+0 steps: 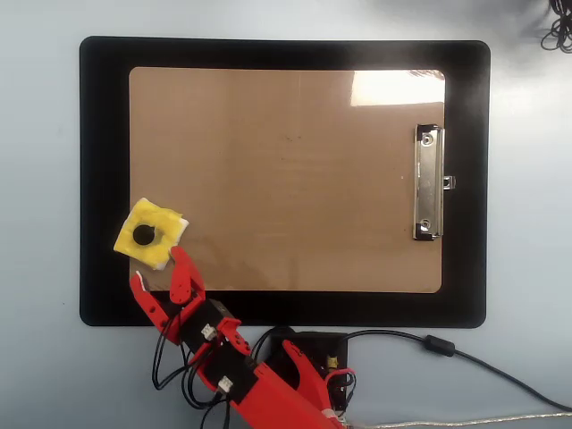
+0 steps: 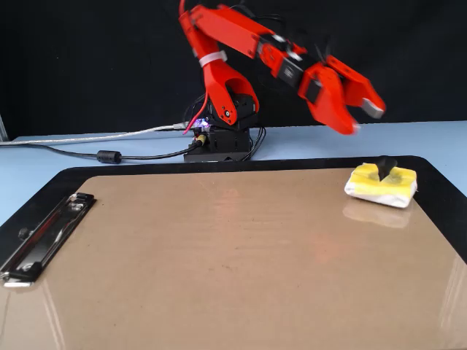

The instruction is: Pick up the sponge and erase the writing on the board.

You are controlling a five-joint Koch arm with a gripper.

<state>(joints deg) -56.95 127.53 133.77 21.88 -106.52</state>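
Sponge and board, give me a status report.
Gripper open, empty, raised. Sponge lying free on the board edge. No writing visible. Nothing in the way.

Bare board point(image 1: 286, 179) beside sponge point(image 1: 149, 234)

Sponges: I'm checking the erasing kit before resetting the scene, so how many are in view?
1. The sponge lies at the board's left edge in the overhead view, partly over the black mat, free of the open tool. None appears hidden.
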